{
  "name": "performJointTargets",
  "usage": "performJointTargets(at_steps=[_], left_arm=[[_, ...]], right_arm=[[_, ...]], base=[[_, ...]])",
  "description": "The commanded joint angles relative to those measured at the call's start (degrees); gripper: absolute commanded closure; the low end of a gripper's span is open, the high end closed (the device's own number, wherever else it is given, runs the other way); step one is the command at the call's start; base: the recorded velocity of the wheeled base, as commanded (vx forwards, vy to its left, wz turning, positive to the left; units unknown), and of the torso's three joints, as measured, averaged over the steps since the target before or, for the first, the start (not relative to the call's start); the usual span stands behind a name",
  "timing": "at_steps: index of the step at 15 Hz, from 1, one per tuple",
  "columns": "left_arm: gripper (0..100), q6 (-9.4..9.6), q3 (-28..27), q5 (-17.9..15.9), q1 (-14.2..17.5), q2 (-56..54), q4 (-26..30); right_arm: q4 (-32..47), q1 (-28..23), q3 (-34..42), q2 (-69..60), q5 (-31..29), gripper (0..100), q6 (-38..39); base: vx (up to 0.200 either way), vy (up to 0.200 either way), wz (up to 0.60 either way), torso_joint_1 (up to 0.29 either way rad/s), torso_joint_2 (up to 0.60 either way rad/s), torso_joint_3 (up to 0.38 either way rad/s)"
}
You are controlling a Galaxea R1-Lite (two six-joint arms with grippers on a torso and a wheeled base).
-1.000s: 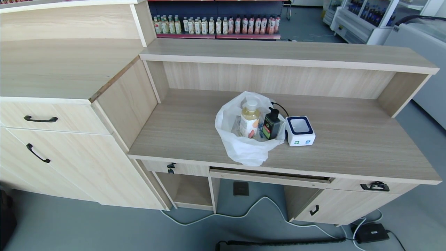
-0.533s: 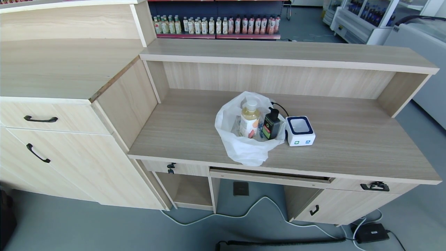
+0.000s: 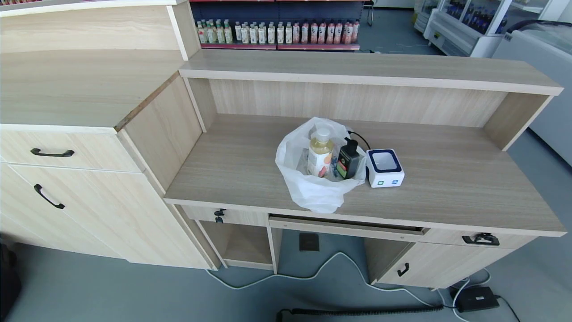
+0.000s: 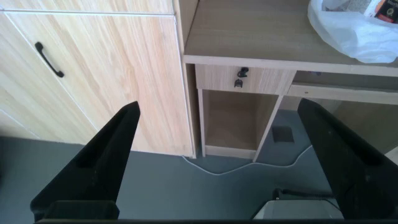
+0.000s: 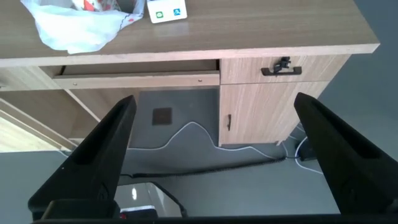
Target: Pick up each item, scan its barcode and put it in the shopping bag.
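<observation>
Two bottles stand upright in the white shopping bag [image 3: 313, 192] near the middle of the bench [image 3: 447, 179]. We see a pale yellow bottle [image 3: 320, 154] with a white cap on the robot's left. Just beside it on the right is a dark bottle [image 3: 348, 160] with a black pump top. The bag's mouth is open and its plastic folds down around both of them, sagging toward the front edge of the bench.

The scanner [image 3: 385, 167], a small white box with a dark blue rim around its window, sits just to the right of the bag and touches its plastic. A black cable [image 3: 359, 137] curves away behind the dark bottle toward the back of the bench.

We find the left gripper [image 4: 217, 104] with its two dark fingers spread wide and nothing between them. It is low in front of the bench, over the grey floor by the open compartment under the left drawer. The right gripper [image 5: 213, 98] is likewise spread wide and holds nothing. It hangs below the bench front, over the floor where a white cord [image 5: 186, 134] snakes past a cupboard door [image 5: 261, 112]. From that wrist we see the bag and the scanner at the bench's near edge.
</observation>
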Motion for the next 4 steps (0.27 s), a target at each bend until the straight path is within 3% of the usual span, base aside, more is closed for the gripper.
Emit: performJointTargets(at_steps=[1,4], left_arm=[[0,0.00,0.01,0.01,0.00,-0.02,-0.02],[0,0.00,0.01,0.01,0.00,-0.02,-0.02]], right_arm=[[0.07,0.04,0.00,0.11,0.00,0,-0.05],[0.07,0.04,0.00,0.11,0.00,0,0.65]], base=[[0.000,0.000,0.00,0.000,0.00,0.000],[0.000,0.000,0.00,0.000,0.00,0.000]])
